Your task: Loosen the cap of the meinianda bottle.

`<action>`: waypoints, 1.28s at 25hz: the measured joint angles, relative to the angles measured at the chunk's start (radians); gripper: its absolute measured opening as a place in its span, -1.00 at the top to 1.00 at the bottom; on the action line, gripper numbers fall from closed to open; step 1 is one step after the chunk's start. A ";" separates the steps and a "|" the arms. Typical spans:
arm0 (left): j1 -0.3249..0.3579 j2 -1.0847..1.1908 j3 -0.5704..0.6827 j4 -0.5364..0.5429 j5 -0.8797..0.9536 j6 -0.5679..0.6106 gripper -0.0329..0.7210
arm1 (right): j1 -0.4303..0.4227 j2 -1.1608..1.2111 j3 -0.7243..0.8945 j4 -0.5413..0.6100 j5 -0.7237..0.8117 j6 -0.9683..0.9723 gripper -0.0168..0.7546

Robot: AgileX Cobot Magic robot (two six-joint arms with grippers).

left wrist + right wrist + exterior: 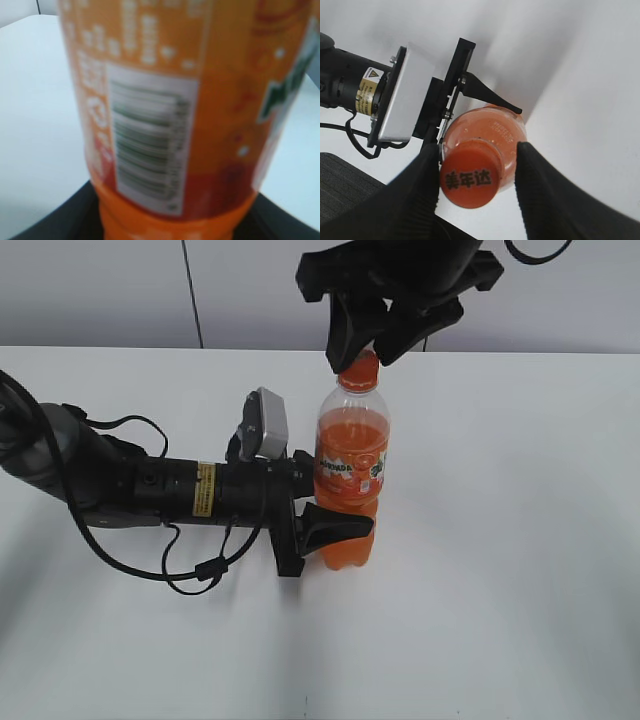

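Note:
The meinianda bottle [350, 470] stands upright on the white table, full of orange drink, with an orange-and-green label. My left gripper [345, 502] comes in from the left, lying sideways, and is shut on the bottle's lower body. The left wrist view is filled by the blurred label of the bottle [175, 100], with dark fingers [55, 220] at both lower corners. The orange cap [360, 370] sits between the fingers of my right gripper [362, 360], which hangs over it from above. In the right wrist view the cap [470, 180] touches the left finger, while a gap shows at the right finger [535, 185].
The left arm [150, 490] and its loose cables [200, 565] lie across the table's left half. The left wrist camera box [268, 425] sticks up just left of the bottle. A white wall runs behind the table's far edge.

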 joint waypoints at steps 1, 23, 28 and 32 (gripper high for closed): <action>0.000 0.000 0.000 0.000 0.000 0.000 -0.13 | 0.000 0.000 0.000 -0.004 0.000 0.000 0.01; 0.000 0.000 -0.002 0.000 0.001 0.000 -0.13 | 0.001 0.001 0.000 0.009 0.026 -0.126 0.25; 0.000 0.000 -0.002 0.001 0.001 0.000 -0.13 | 0.001 0.001 0.000 0.013 0.026 -0.437 0.25; 0.000 0.000 -0.002 0.001 0.001 0.000 -0.13 | 0.001 0.001 -0.001 0.013 0.026 -0.825 0.25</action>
